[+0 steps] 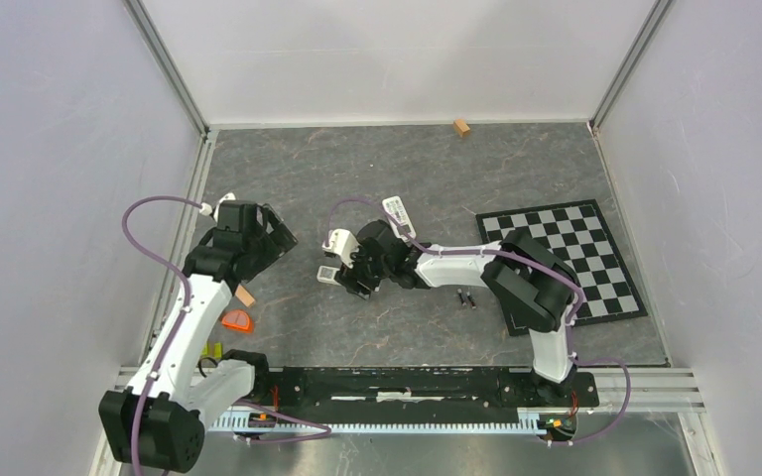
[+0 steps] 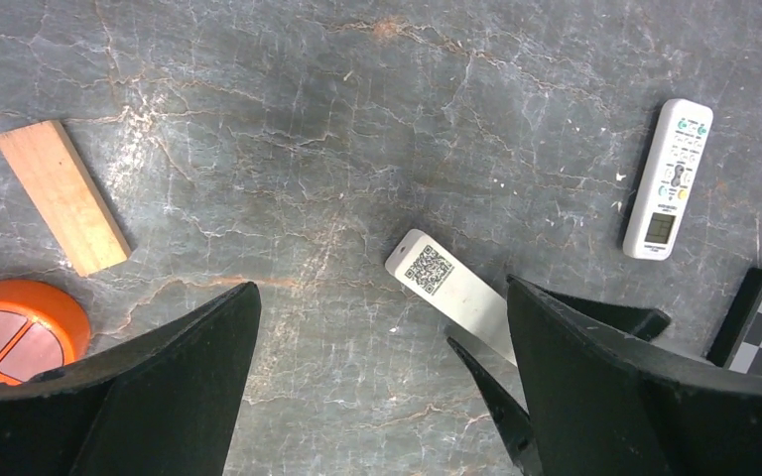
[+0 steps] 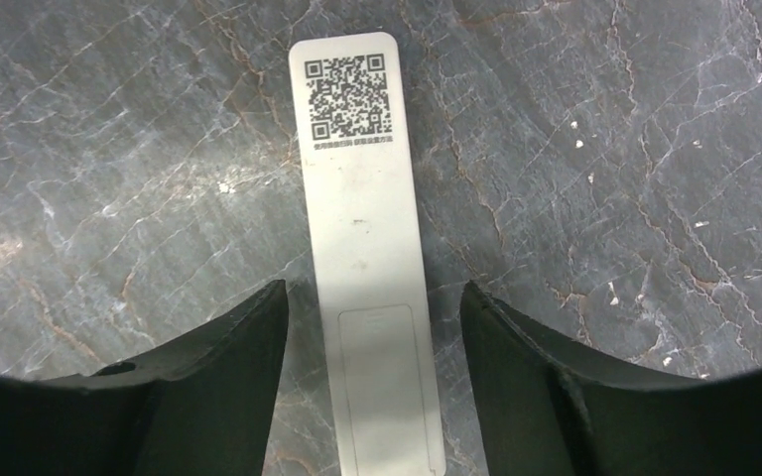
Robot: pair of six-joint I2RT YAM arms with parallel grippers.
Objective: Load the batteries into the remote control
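Right gripper (image 3: 372, 297) is hovering with jaws spread either side of the remote control (image 3: 355, 198), which is lying back-up so its battery cover (image 3: 382, 387) is facing upward.

Both arms share 1 build: smooth white moulded links joined by bulky black joint housings. A lilac cable (image 1: 149, 223) runs loose outside the shell of the left arm (image 1: 184, 337), and a matching one trails along the right arm (image 1: 461, 263). The left hand (image 1: 278, 238) and right hand (image 1: 347, 270) are black, each with 2 broad matte fingers (image 2: 149, 397) that narrow to blunt tips. Both bases sit on a long black rail (image 1: 407, 382).
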